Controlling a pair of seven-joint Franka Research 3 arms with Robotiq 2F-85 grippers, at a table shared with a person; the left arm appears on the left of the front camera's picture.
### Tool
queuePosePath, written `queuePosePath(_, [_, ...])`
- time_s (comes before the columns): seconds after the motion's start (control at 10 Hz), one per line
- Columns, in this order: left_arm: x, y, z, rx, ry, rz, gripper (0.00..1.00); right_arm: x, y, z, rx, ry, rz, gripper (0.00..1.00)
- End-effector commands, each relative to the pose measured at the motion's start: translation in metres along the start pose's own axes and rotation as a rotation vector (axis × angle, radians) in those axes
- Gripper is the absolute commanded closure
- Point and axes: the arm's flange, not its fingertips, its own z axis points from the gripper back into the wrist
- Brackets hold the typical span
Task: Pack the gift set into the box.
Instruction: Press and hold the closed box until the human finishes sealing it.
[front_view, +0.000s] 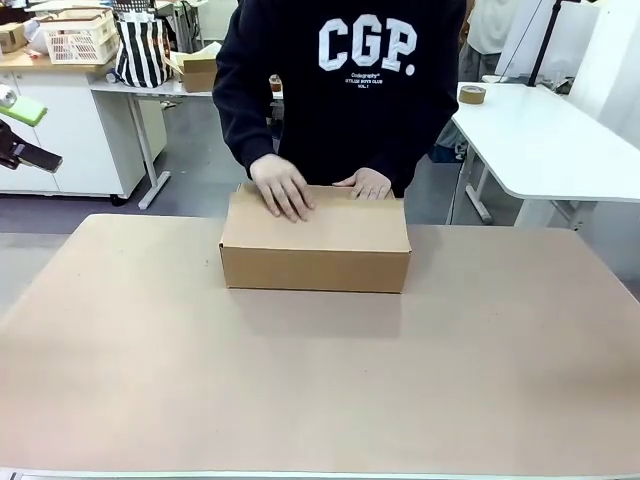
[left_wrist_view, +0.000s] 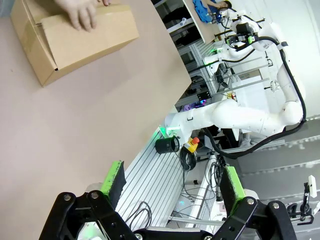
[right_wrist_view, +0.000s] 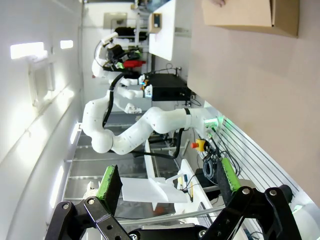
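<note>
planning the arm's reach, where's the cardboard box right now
In the front view the box sits closed on the table, mid-width and toward the far side, right before the person, whose hands rest on its top.

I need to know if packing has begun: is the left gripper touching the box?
Apart. The left wrist view shows the left gripper, jaws open, far from the box, with bare table between them.

Tan table (front_view: 150, 380); closed brown cardboard box (front_view: 315, 250) flat on it, mid-width, toward far edge.
</note>
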Motion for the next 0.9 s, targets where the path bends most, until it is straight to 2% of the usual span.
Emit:
queuePosePath(0.0, [-0.0009, -0.0014, 0.0032, 0.01, 0.004, 0.01, 0.0, -0.0018, 0.0016, 0.0028, -0.005, 0.012, 0.009, 0.0])
queuePosePath(0.8, [-0.0009, -0.0014, 0.0032, 0.01, 0.004, 0.01, 0.0, -0.0018, 0.0016, 0.0028, -0.005, 0.012, 0.009, 0.0])
